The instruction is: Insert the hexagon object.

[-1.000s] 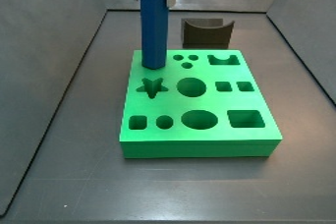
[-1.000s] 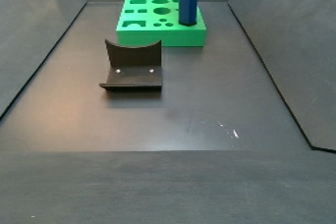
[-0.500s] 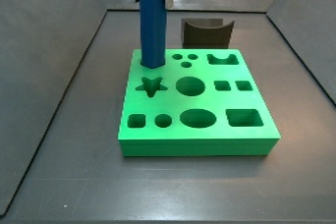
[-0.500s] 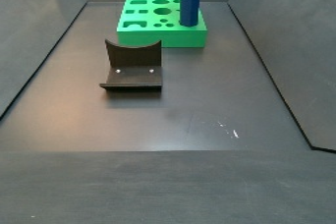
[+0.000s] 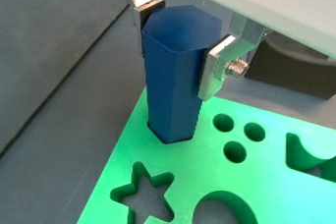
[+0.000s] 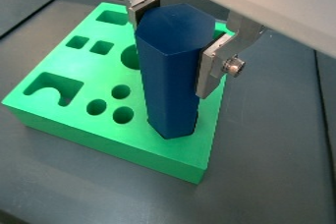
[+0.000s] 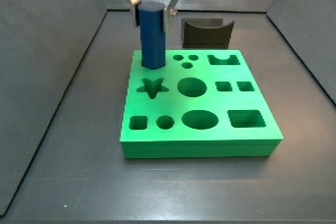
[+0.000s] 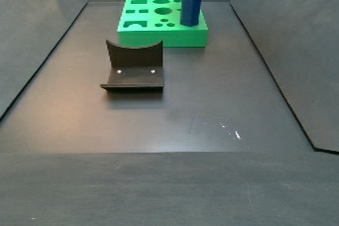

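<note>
The hexagon object is a tall blue faceted rod, also seen in a side view. It stands upright with its lower end in a hole at a corner of the green board, next to the star-shaped hole. My gripper is shut on the rod's upper end. In both wrist views the silver fingers press on opposite faces of the rod. The gripper is directly above the board's corner.
The green board has several other open holes, round, square and arched. The dark fixture with a curved notch stands just behind the board, and shows in a side view on the dark floor. Grey walls enclose the floor.
The gripper has moved straight down with the rod. The rod's top is lower, its lower end is deeper in the board's corner hole, and the gripper body has come into the side view.
</note>
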